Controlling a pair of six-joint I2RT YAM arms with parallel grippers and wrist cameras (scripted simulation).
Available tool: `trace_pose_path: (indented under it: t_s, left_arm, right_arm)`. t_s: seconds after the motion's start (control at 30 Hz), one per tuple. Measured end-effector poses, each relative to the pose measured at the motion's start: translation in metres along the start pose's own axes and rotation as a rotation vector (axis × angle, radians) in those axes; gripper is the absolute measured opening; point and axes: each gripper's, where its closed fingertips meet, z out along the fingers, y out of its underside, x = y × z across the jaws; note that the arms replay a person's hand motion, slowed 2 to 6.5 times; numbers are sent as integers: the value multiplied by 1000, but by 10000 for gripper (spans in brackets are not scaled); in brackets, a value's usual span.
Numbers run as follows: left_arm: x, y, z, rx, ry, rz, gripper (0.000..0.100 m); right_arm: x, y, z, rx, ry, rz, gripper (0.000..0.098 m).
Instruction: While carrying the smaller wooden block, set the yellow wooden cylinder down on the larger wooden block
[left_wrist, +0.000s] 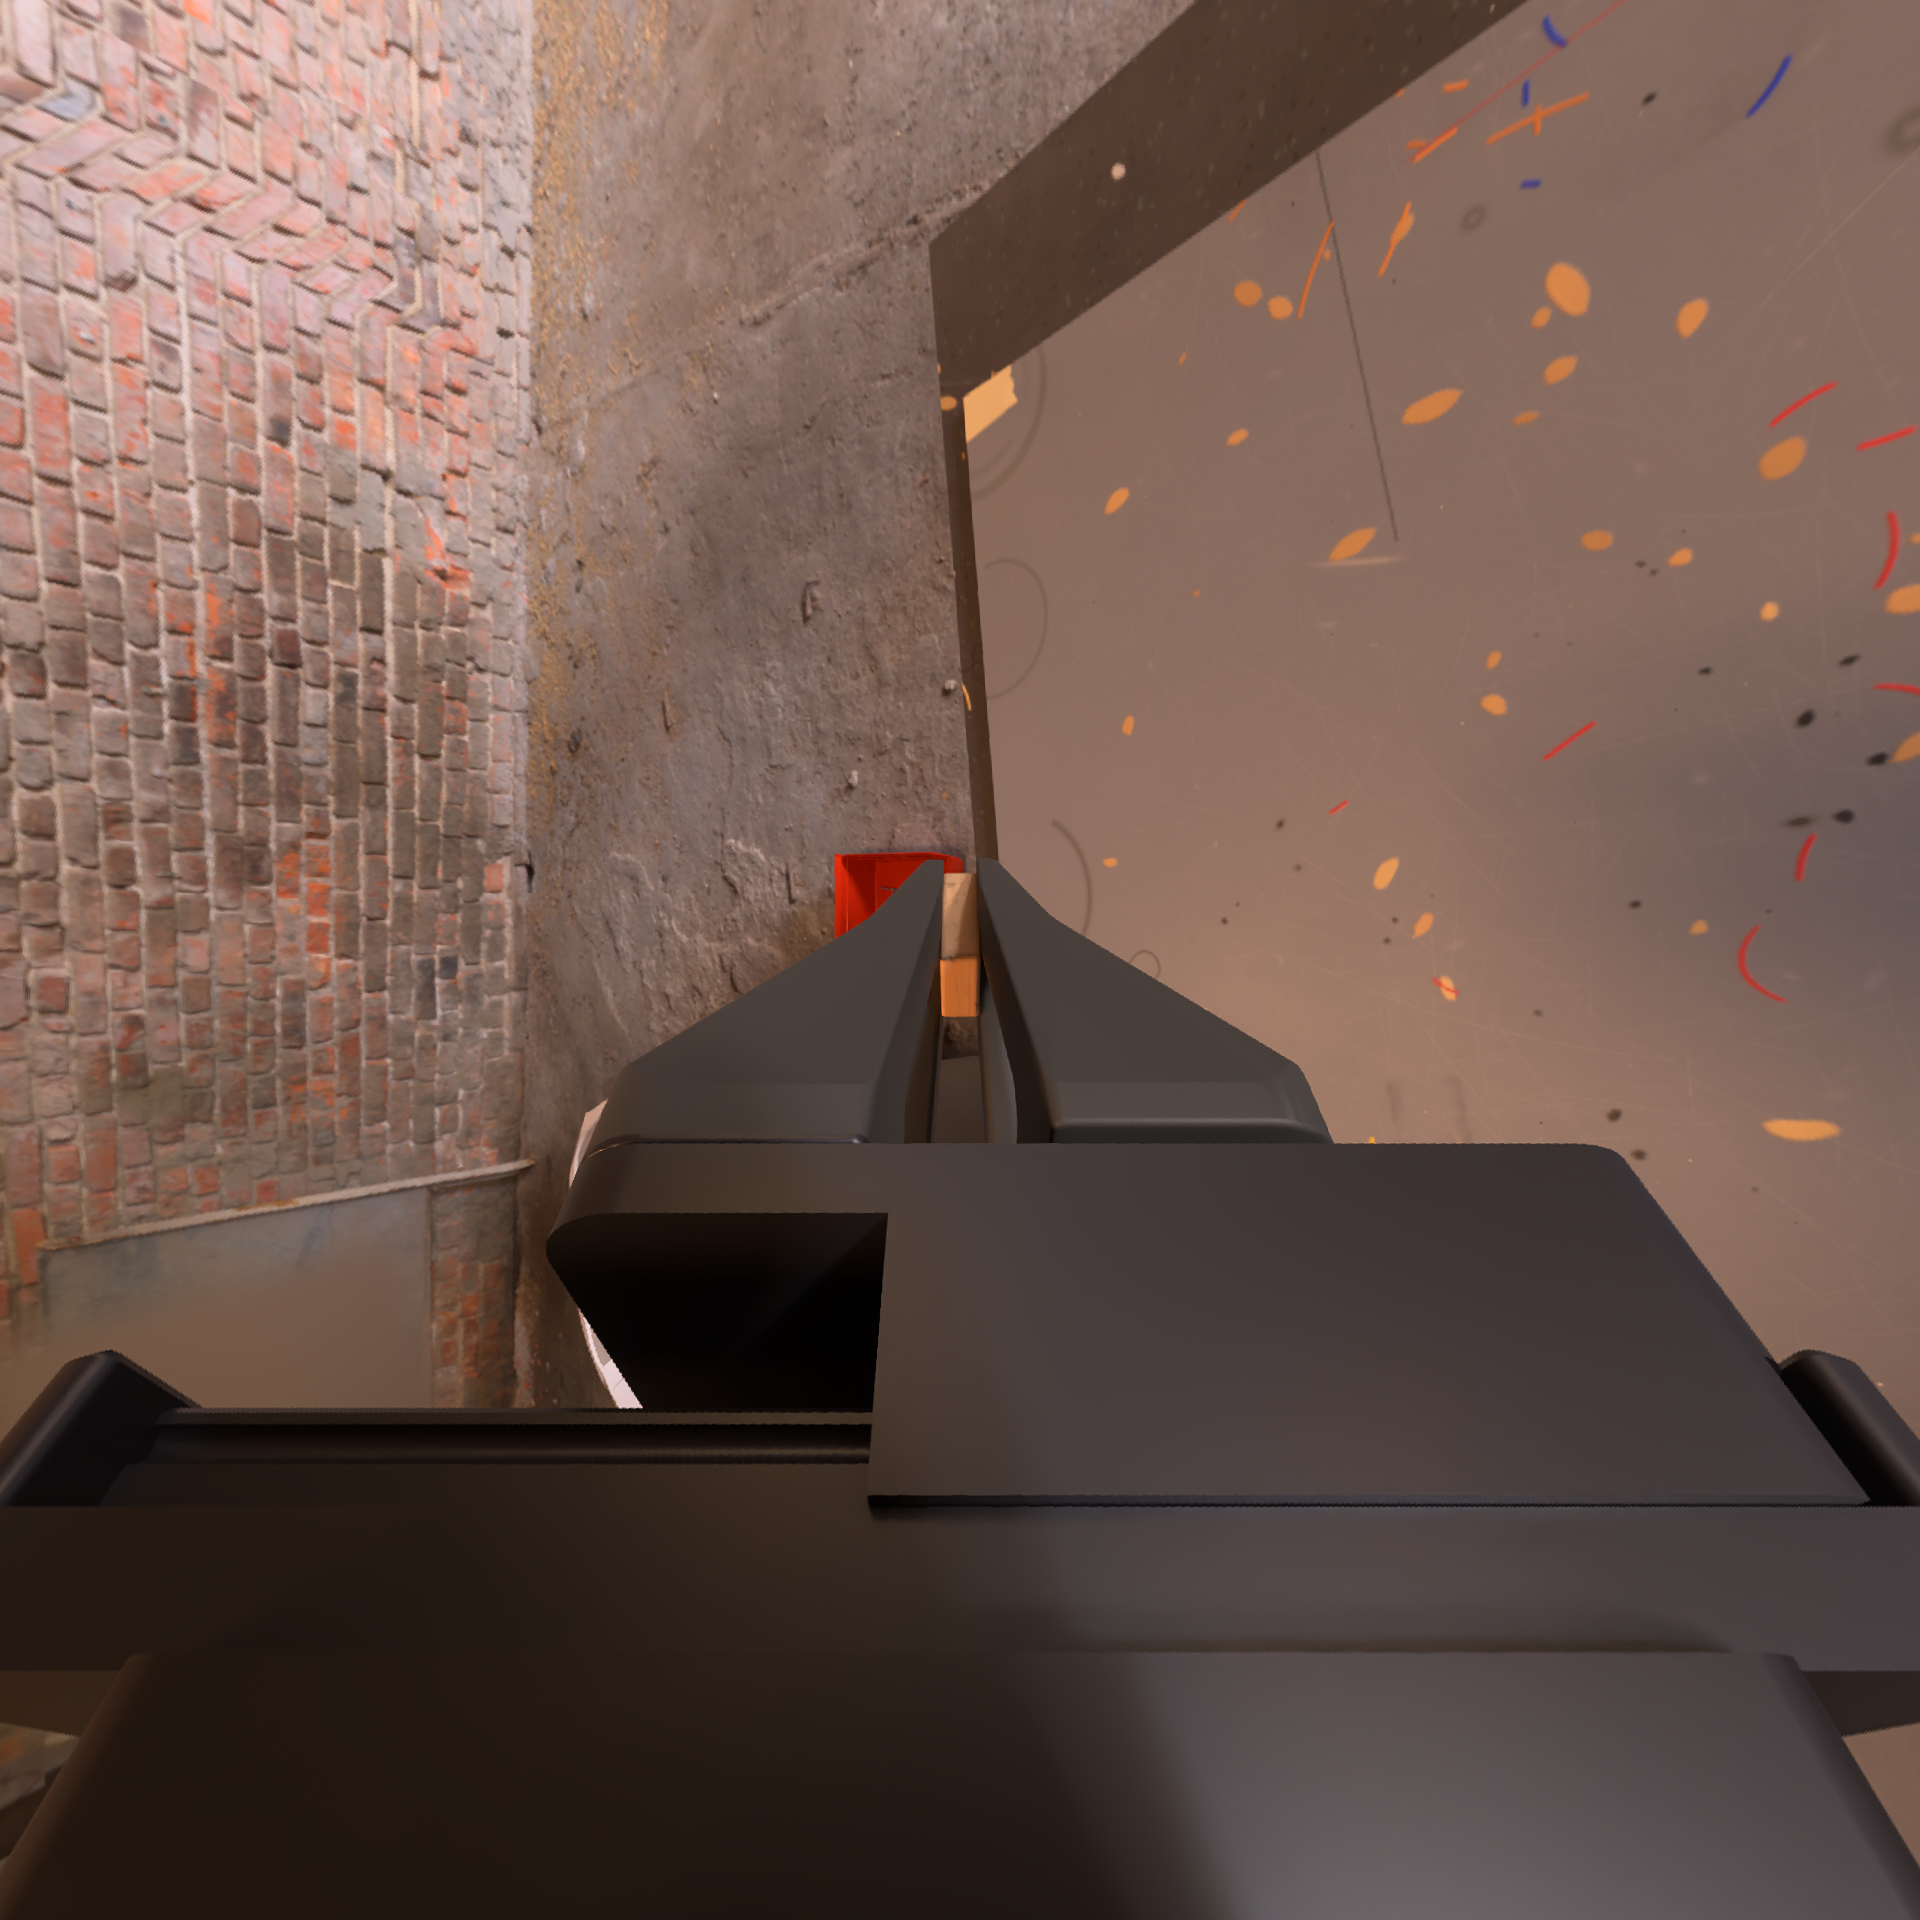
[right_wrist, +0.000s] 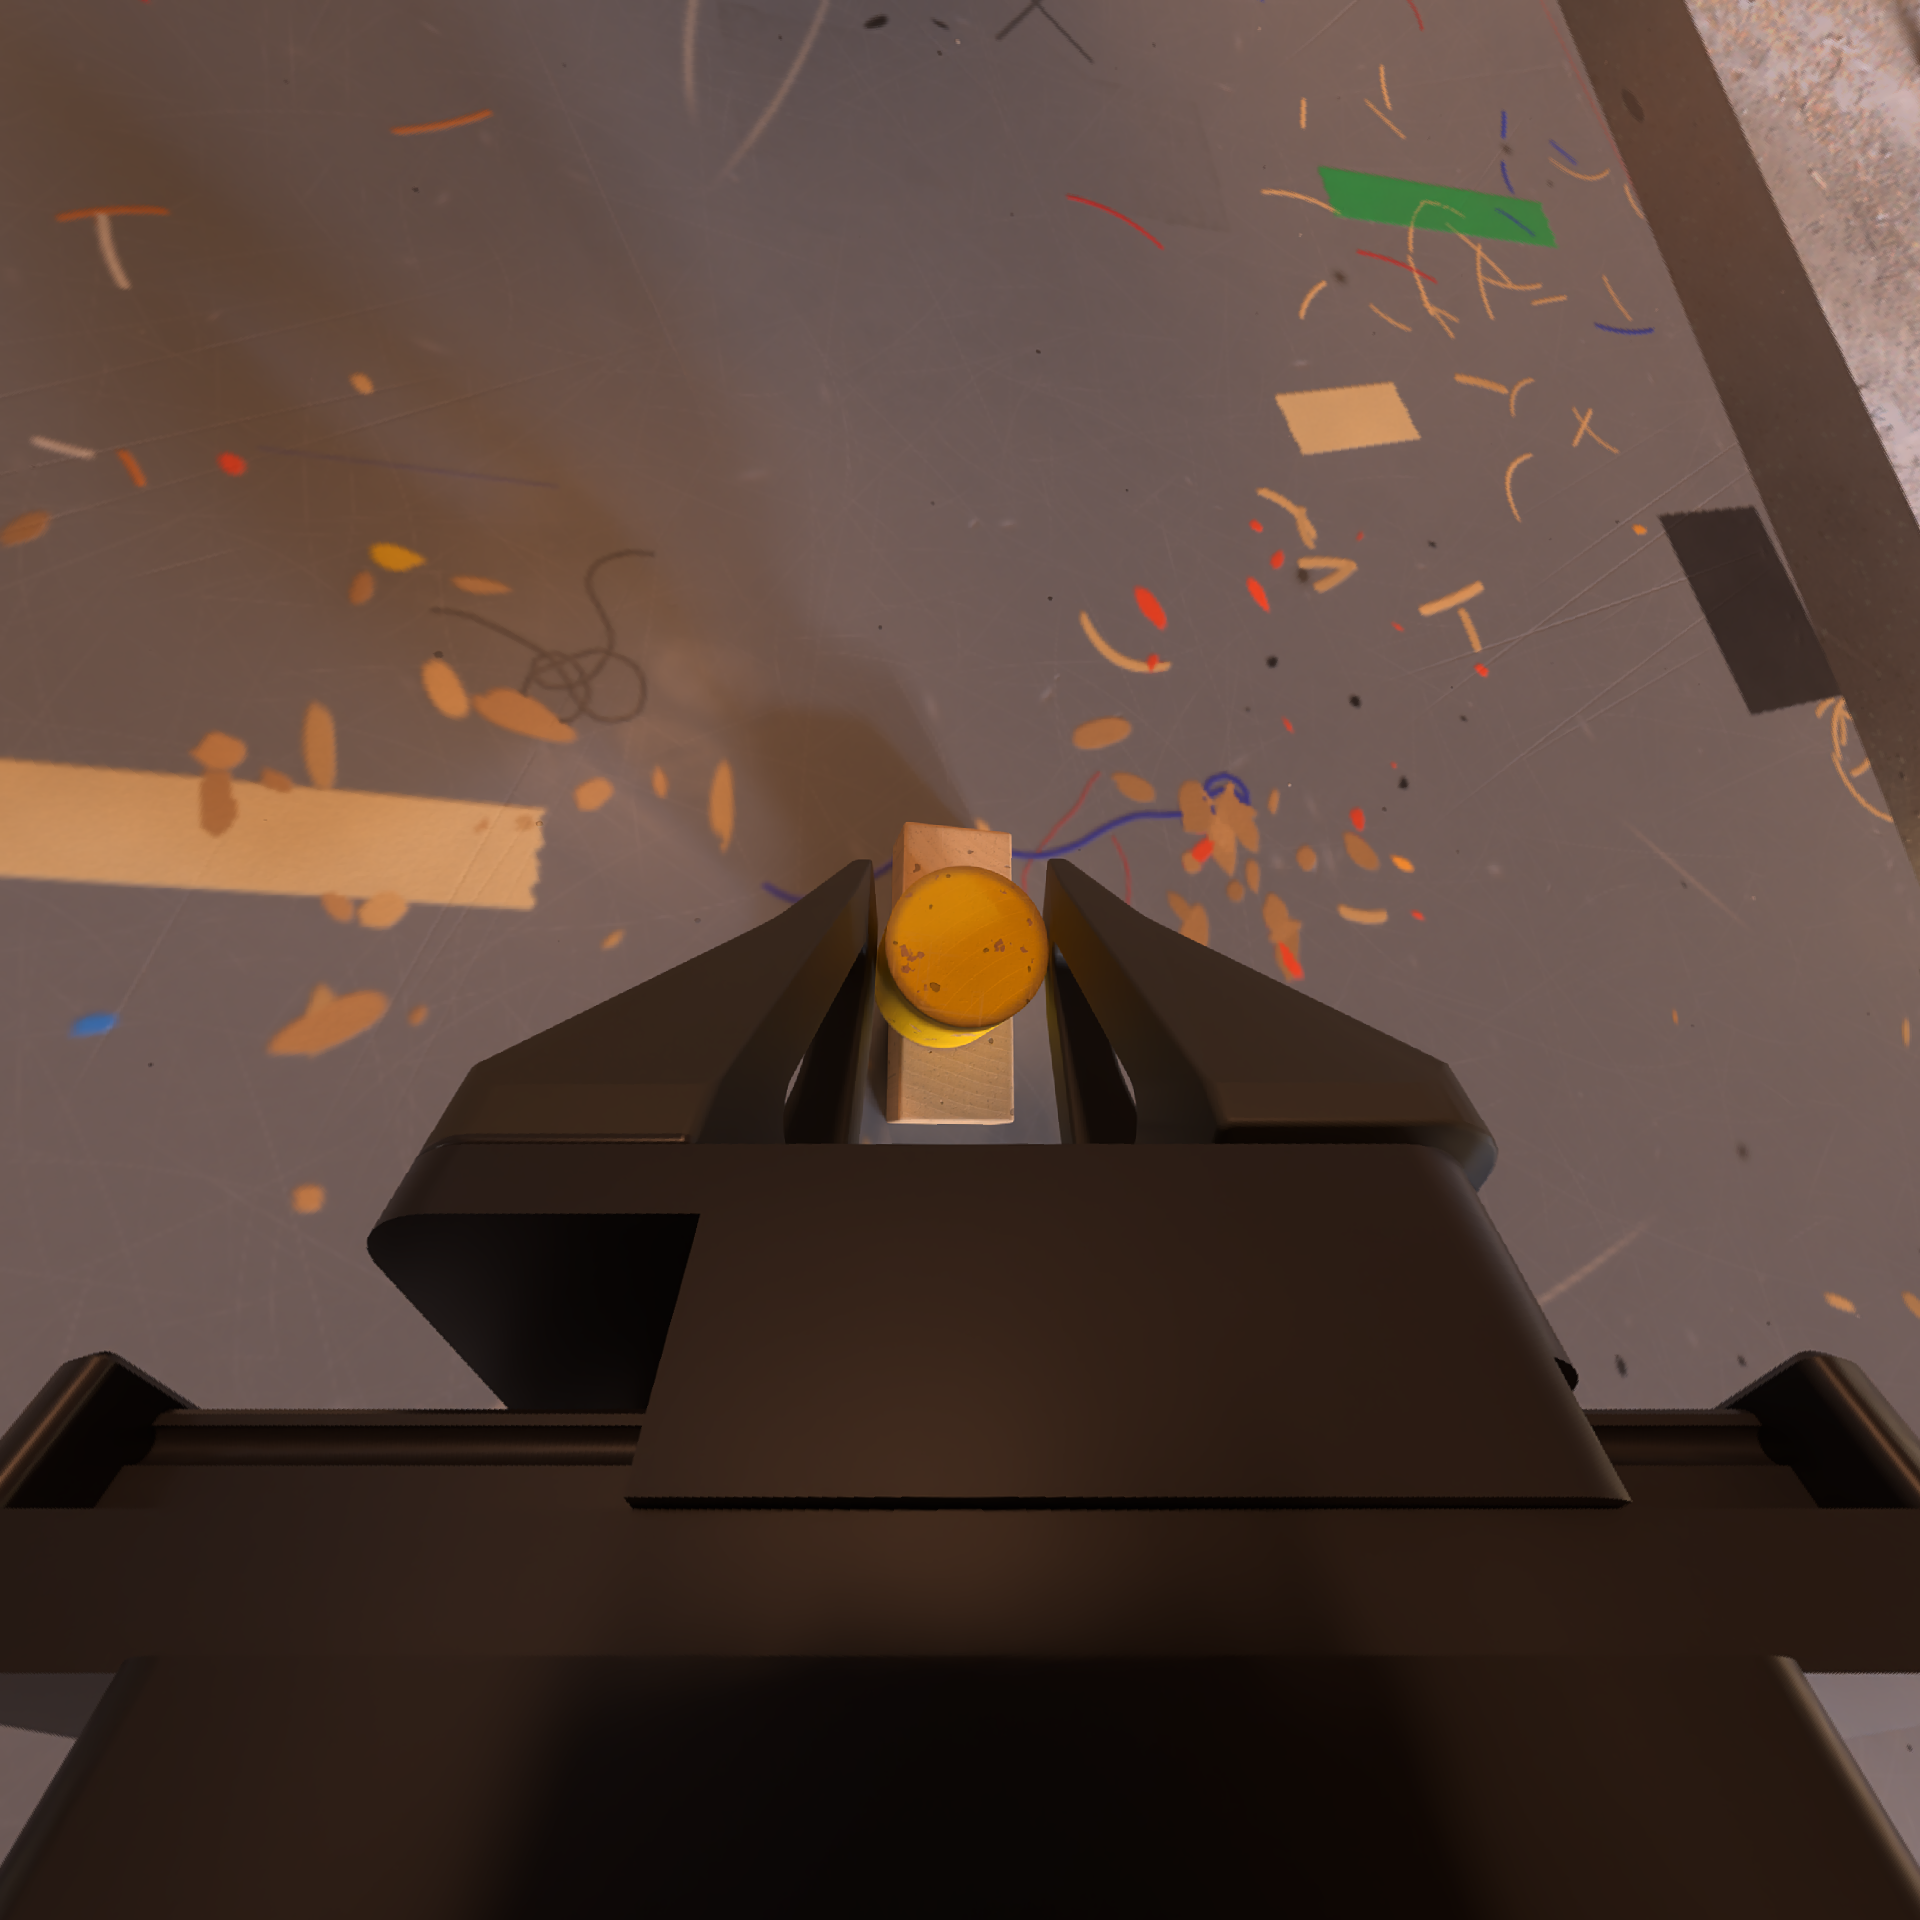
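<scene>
In the left wrist view my left gripper (left_wrist: 960, 883) is shut on the smaller wooden block (left_wrist: 958, 951), a pale slim piece clamped between the two black fingers and held in the air beside the table edge. In the right wrist view I look straight down on the yellow wooden cylinder (right_wrist: 966, 945). It stands on end on the larger wooden block (right_wrist: 951, 1081), which lies on the table. My right gripper (right_wrist: 960, 883) straddles the cylinder. Its jaws are slightly apart, with a thin gap showing on the left side.
A grey table top (right_wrist: 935, 468) with paint flecks and tape patches spreads around the block; its dark edge (right_wrist: 1766, 312) runs at the right. In the left wrist view a red box (left_wrist: 868, 894) sits behind the fingers, with a concrete floor (left_wrist: 727, 520) and a brick wall (left_wrist: 260, 623) beyond.
</scene>
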Motion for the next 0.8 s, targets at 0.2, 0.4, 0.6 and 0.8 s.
trace_pose_path:
  t_s: [0.2, 0.4, 0.6, 0.8]
  left_arm:
    - [9, 10, 12, -17, 27, -27, 51]
    - [16, 13, 16, -22, 49, -51, 51]
    - [21, 17, 17, -33, 68, -59, 51]
    - [26, 25, 15, -62, 85, -50, 51]
  right_arm:
    - [0, 0, 0, -1, 8, -11, 272]
    - [0, 0, 0, 0, 14, -19, 272]
    - [0, -1, 0, 1, 20, -27, 272]
    - [0, -1, 0, 3, 29, -37, 272]
